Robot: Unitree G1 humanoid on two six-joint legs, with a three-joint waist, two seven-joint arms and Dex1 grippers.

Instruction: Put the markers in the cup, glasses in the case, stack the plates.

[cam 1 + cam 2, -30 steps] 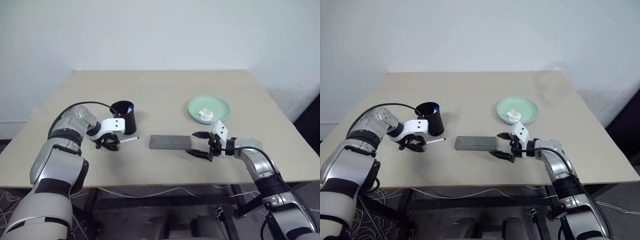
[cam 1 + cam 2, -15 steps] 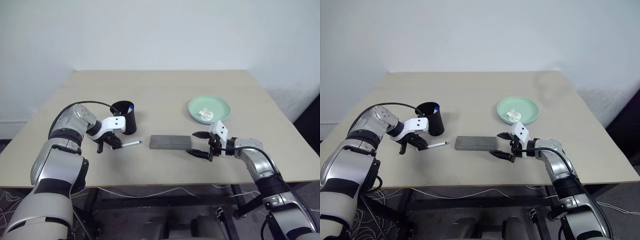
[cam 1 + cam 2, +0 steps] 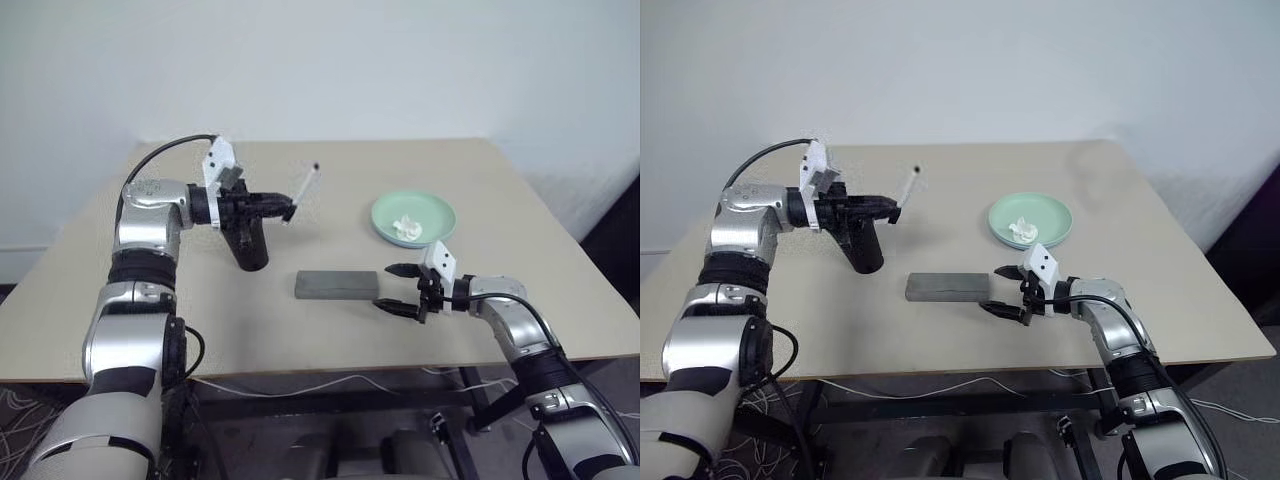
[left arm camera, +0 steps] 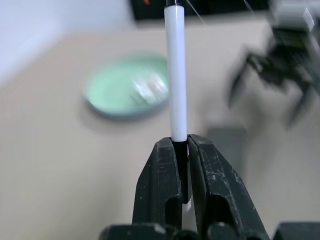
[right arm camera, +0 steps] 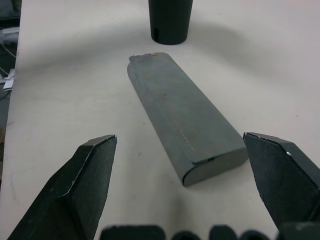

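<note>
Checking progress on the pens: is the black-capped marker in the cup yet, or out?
Out. The left hand is shut on the marker and holds it in the air above the table, beside the cup.

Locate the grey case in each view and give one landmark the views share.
Left eye view: case at table centre, in front of the cup.
Right eye view: the same.
Left wrist view: blurred grey end beside the held marker.
Right wrist view: centre.
Shared landmark: the right hand.
</note>
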